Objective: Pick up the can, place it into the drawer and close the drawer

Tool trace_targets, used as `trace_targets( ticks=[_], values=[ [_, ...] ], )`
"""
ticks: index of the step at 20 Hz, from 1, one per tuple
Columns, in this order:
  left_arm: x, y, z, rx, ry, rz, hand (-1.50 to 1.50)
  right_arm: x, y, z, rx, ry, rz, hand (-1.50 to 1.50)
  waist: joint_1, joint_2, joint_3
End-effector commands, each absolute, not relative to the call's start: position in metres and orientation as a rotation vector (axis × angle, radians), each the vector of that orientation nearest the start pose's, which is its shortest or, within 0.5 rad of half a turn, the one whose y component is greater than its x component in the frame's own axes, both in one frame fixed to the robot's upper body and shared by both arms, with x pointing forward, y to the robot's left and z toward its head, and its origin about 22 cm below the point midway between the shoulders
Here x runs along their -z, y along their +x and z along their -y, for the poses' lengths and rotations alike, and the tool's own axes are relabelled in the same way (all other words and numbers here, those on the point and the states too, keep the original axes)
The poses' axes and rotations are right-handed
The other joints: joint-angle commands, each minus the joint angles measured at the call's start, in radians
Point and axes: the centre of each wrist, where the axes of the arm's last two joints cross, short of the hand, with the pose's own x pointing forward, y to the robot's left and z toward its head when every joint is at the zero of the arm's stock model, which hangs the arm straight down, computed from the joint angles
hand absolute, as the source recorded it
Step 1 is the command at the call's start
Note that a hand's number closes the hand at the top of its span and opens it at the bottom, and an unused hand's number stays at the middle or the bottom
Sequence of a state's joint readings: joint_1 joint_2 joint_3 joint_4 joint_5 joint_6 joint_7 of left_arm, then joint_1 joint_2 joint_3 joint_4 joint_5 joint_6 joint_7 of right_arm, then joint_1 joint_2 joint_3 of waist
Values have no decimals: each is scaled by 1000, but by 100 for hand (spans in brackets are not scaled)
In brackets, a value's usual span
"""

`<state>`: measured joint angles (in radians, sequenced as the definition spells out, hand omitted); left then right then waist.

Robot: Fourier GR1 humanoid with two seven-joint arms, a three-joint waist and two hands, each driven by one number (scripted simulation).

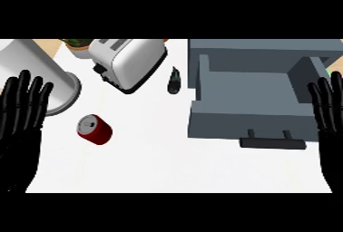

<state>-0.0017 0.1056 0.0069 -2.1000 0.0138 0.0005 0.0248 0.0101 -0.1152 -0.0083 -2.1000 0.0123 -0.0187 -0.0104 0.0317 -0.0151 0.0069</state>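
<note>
1. So nothing is done yet, as I read it: the can [95,129] stands upright on the counter [154,167], well left of the drawer [244,120]
2. I see the drawer pulled out, nothing visible inside
3. My left hand [20,113] and right hand [328,106] rest at the edges, fingers straight, holding nothing
4. Left to do: grasp, place, close

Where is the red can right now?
In the head view the red can stands on the white counter, left of the open drawer, near the left hand.
</note>
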Motion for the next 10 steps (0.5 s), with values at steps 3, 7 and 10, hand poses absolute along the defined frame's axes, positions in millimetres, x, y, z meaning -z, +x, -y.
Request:
trace_targets(
  ticks=[3, 7, 10],
  values=[
    [-131, 203, -265, 44, 137, 2067, -150, -129, 202, 268, -114, -59, 2110, -150, -32, 14, -7],
    [-87, 178, -297, -175, 252, 1733, -150, -101, 205, 261, 54, -139, 1864, -150, -14, 23, -8],
    [-94, 169, -310, -217, 283, 1679, -150, -114, 192, 273, 80, -165, 1811, -150, -32, 11, -7]
  ],
)
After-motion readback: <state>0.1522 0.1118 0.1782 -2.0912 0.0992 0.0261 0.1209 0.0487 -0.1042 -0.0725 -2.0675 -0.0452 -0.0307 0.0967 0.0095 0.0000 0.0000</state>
